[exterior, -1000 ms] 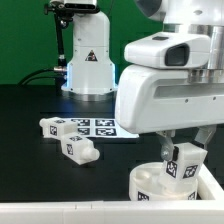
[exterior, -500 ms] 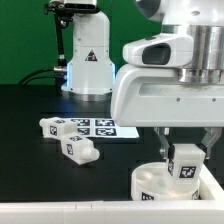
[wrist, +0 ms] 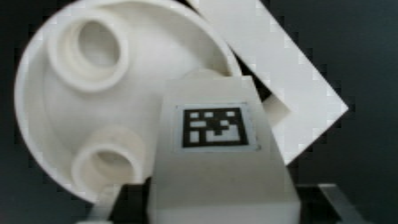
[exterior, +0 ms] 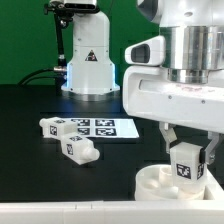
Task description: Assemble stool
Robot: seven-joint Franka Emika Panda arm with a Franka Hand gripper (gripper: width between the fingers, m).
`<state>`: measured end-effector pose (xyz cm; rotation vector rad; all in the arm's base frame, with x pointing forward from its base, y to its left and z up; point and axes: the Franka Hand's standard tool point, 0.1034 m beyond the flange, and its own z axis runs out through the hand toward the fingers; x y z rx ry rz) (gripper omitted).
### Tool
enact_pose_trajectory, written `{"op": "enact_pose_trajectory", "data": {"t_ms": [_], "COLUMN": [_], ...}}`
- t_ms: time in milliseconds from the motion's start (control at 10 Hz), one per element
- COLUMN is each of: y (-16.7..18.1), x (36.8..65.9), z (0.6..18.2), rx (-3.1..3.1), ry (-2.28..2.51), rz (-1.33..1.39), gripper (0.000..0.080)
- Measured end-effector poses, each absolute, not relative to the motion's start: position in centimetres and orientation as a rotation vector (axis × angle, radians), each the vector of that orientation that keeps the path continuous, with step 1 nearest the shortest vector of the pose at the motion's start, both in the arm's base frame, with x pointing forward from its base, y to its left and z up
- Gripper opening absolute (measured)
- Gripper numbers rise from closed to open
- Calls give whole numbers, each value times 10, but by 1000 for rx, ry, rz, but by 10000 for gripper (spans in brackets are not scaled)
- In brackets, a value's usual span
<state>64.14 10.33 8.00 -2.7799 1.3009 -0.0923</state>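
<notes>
My gripper [exterior: 187, 160] is shut on a chunky white stool leg [exterior: 185, 163] with a black-and-white tag, holding it upright in a socket of the round white seat disc [exterior: 152, 183] at the exterior view's lower right. In the wrist view the held leg [wrist: 217, 150] fills the middle, with the seat [wrist: 107, 90] and two of its round sockets behind it. Two more white tagged legs [exterior: 68, 138] lie on the black table at the exterior view's left.
The marker board [exterior: 98, 127] lies flat on the table behind the loose legs. A long white bar [exterior: 60, 214] runs along the front edge; a white bar also shows beside the seat in the wrist view [wrist: 294, 70]. The robot base [exterior: 88, 60] stands at the back.
The arm has turned and shifted slightly toward the exterior view's right, turning the leg with it in its socket. The loose legs have not moved.
</notes>
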Motion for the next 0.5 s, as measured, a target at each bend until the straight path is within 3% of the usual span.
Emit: {"op": "enact_pose_trajectory", "data": {"t_ms": [500], "y": [104], "x": [636], "z": [77], "rx": [-1999], "ry": [2273], "rz": [-21], "gripper": [334]}}
